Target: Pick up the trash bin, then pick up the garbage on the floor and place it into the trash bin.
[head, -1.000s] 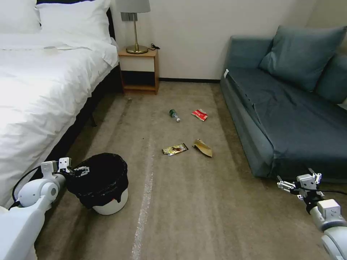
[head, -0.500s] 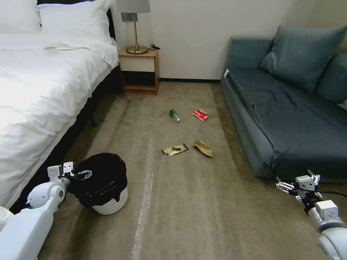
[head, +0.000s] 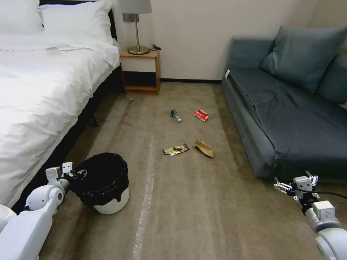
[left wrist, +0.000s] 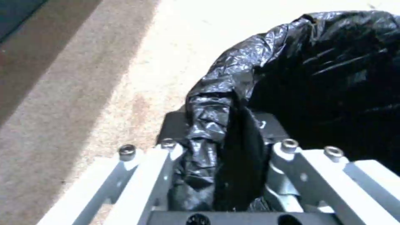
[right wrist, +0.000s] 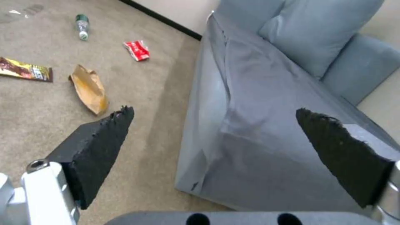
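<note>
1. As the rim is pinched, the trash bin [head: 106, 187] is seen on the carpet by the bed [head: 43, 94], w/ the left gripper [head: 74, 174] closed onto its bag-lined edge; in the left wrist view the crinkled black bag [left wrist: 225, 131] is clamped between the fingers [left wrist: 167, 159].
2. Vs. a sec ago, the left gripper was open and reaching over the rim; it has since been drawn in and clenched on the rim. Bin itself has hardly been shifted, base appears to be on the floor.
3. Meaning: grasp looks made, lift not yet begun – step 1 judged nearly done.
4. The right gripper [head: 289, 188] is held low near the sofa [head: 289, 119], pads [right wrist: 100, 137] spread wide, nothing held; barely moved.
5. Garbage is left untouched mid-floor, well apart from the bin: snack wrapper [head: 176, 149] just beside brown paper [head: 204, 148]; farther off, bottle [head: 175, 115] and red packet [head: 200, 115].
6. Risk judged: thin bag may slip if only liner is gripped.
</note>
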Tool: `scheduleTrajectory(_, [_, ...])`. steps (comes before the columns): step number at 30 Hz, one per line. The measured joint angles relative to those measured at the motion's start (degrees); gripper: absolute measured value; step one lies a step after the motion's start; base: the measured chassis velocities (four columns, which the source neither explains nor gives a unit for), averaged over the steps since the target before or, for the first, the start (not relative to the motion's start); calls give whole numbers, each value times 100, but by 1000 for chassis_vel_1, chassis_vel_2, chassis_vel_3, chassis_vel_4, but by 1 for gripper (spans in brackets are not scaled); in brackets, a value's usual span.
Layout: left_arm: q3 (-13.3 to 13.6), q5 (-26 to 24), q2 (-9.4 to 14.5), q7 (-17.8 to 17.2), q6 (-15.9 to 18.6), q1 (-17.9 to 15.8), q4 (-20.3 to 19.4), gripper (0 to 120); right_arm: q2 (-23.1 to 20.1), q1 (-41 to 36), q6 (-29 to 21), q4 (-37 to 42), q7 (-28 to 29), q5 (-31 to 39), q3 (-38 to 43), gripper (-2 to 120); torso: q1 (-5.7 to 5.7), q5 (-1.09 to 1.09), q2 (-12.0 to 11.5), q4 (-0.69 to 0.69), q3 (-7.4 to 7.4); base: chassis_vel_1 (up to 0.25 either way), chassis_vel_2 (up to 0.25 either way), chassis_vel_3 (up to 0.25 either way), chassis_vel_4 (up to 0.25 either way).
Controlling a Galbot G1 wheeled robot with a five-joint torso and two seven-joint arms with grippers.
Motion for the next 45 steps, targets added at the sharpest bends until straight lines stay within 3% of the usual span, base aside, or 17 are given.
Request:
scheduleTrajectory(5, [-1,-48,-49,14,-4,0,0,15,7,-5,-9,3,5,3,6,100,0,1,0,0,0,0,0,0,0])
scheduleTrajectory(11, [56,-18,-57,-8,-156,-42,-24,15,13,-2,-12,-5,6,5,11,100,0,-6,-1,0,3,0,0,0,0])
scheduleTrajectory(16, [207,17,-49,-44,-232,-133,-186,8,37,37,-14,-23,6,51,7,100,3,-22,-4,-9,5,0,0,0,0])
scheduleTrajectory(21, [288,152,-22,-79,-246,-243,-302,5,55,33,-74,8,3,166,22,100,3,-12,-4,-12,5,0,0,0,0])
scheduleTrajectory(23, [326,230,-7,-84,-254,-296,-323,5,57,0,-154,52,-9,282,55,100,3,-7,-5,-6,5,0,0,0,0])
scheduleTrajectory(25, [459,424,87,-68,-249,-425,-470,4,59,-104,-348,214,-94,704,176,100,3,-9,-4,-3,3,0,0,0,0])
scheduleTrajectory(35, [486,577,447,-84,-139,-418,-1013,4,55,-46,-362,207,-311,1030,236,100,1,-5,-3,-1,2,0,0,0,0])
scheduleTrajectory(40, [420,498,671,-164,247,-370,-1357,4,5,-3,-267,195,-417,1186,268,100,1,-4,-2,-2,1,0,0,0,0])
scheduleTrajectory(45, [282,503,827,-148,387,-279,-1511,4,-15,5,-201,203,-467,1218,231,100,1,-6,-2,-2,1,0,0,0,0])
